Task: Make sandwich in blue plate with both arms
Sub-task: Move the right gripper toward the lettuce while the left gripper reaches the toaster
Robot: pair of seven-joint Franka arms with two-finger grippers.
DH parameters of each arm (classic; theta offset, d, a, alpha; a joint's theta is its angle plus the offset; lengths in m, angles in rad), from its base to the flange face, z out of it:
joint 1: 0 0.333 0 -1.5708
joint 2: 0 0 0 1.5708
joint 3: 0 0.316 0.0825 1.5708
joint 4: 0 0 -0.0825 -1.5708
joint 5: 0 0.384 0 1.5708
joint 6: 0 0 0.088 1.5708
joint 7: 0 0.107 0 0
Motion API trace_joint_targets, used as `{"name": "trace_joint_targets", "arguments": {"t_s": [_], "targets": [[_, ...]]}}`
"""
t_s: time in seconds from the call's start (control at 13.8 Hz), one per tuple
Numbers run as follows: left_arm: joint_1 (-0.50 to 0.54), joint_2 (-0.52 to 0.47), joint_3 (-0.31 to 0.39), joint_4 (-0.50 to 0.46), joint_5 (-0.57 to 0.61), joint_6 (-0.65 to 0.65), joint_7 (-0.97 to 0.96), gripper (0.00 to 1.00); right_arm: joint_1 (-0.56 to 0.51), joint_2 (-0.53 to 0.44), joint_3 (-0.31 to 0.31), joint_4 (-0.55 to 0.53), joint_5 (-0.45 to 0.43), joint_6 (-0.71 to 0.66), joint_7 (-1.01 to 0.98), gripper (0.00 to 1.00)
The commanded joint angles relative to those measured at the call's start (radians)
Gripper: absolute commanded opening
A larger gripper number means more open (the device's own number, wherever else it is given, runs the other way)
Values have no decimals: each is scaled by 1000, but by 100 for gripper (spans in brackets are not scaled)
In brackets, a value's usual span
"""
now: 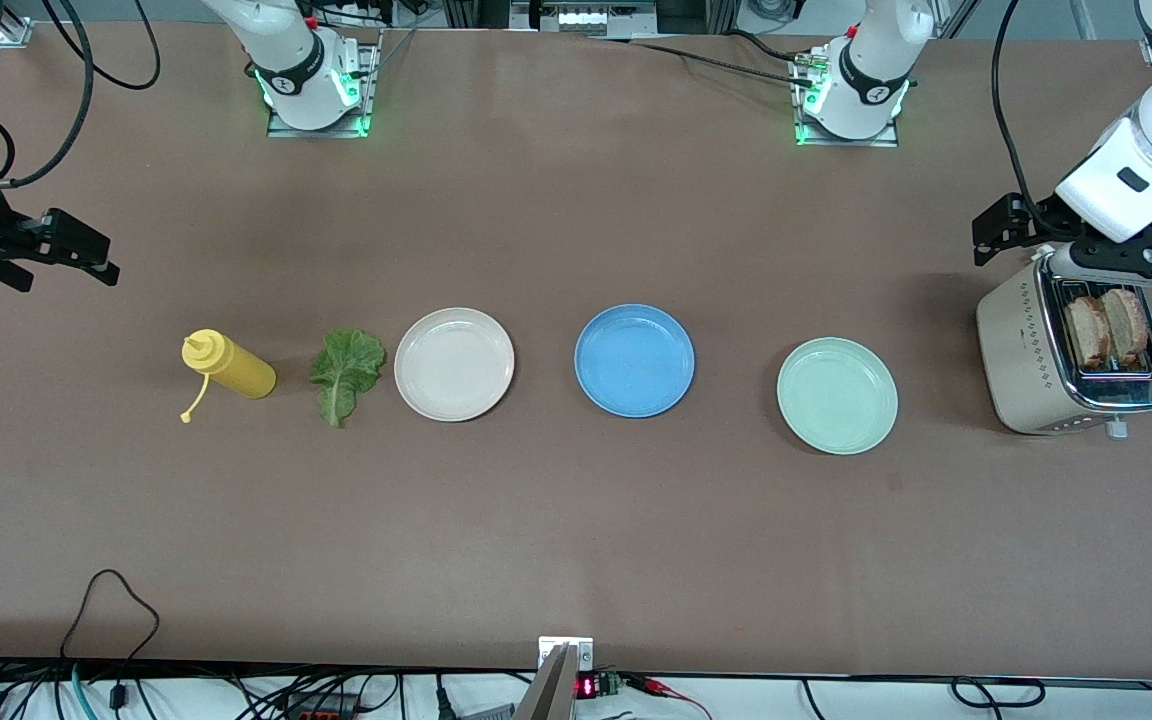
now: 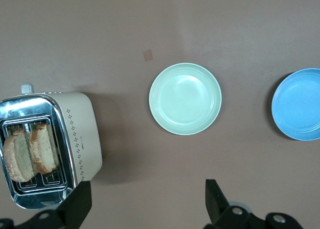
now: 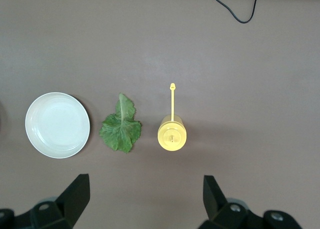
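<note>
Sandwich unassembled: two toasted bread slices (image 1: 1106, 328) stand upright in the slots of a cream toaster (image 1: 1021, 360) at the left arm's end; a ruffled lettuce leaf (image 1: 345, 372) lies flat on the table between a yellow squeeze bottle (image 1: 230, 365) and a cream-white plate (image 1: 454, 363). Blue plate (image 1: 634, 360), round, shallow-rimmed, empty, sits mid-table beside an empty mint-green plate (image 1: 837, 395). Left gripper (image 1: 1086, 243) hangs above the toaster, right gripper (image 1: 61, 250) above bare table; both fully spread, holding nothing.
</note>
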Motion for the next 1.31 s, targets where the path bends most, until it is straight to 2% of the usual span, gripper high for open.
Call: {"name": "trace_joint_targets", "arguments": {"t_s": [0.0,0.65,0.87,1.23], "targets": [[-1,-13,4,0,-9,-8,19,100,-6,4,5,15,-7,-17,-7,100],[7,8,5,20,-14,-31,9,100,-6,4,3,15,-7,-17,-2,100],[5,26,5,37,-14,-92,6,100,-11,19,3,13,-6,-17,-17,100],[17,174,22,132,24,-169,12,100,-11,41,3,13,-6,-9,-17,100]]}}
